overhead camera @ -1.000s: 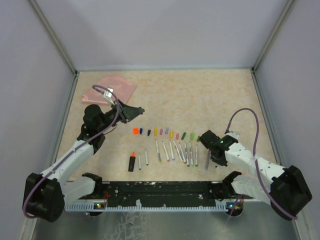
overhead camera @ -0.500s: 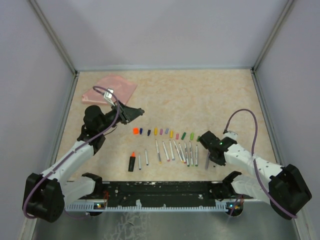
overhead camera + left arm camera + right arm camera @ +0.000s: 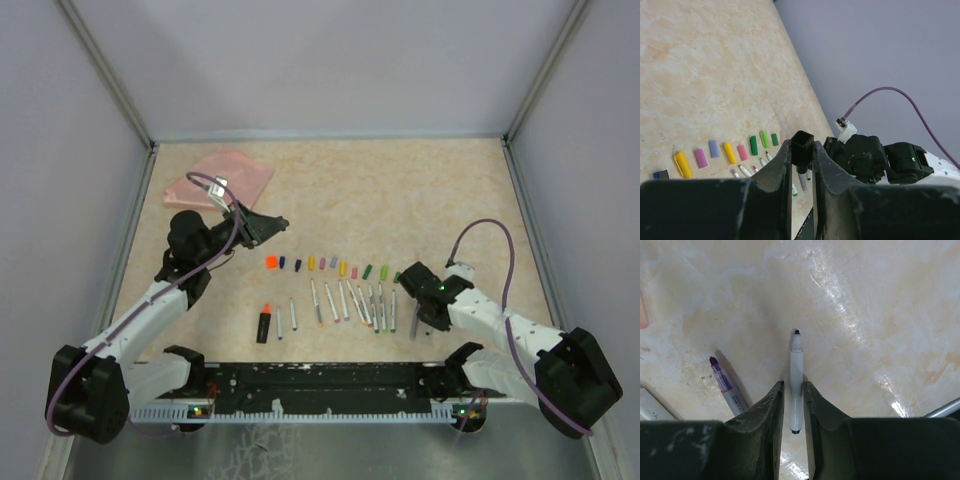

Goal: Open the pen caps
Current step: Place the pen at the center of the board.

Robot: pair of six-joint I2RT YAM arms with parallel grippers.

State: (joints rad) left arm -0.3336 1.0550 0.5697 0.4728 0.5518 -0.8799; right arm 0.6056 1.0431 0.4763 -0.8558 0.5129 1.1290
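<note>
My left gripper (image 3: 278,222) hangs above the table, left of the row, shut on a black pen cap (image 3: 802,146) that sticks out past its fingertips (image 3: 786,150). Several loose pen caps (image 3: 333,265) in orange, blue, yellow, pink, purple and green lie in a line, also in the left wrist view (image 3: 730,152). Below them lie uncapped white pens (image 3: 345,300). My right gripper (image 3: 416,322) is low at the row's right end, open. A white pen with a black tip (image 3: 796,360) lies on the table between its jaws, with a thin gap on each side.
A pink flat pouch (image 3: 220,178) lies at the back left. A black and orange highlighter (image 3: 264,322) lies left of the pens. A purple-tipped pen (image 3: 729,387) lies just left of my right fingers. Grey walls close in the table on three sides.
My right gripper's jaws have parted from shut, opening around the white pen on the table. The left gripper holds still with the black cap.
</note>
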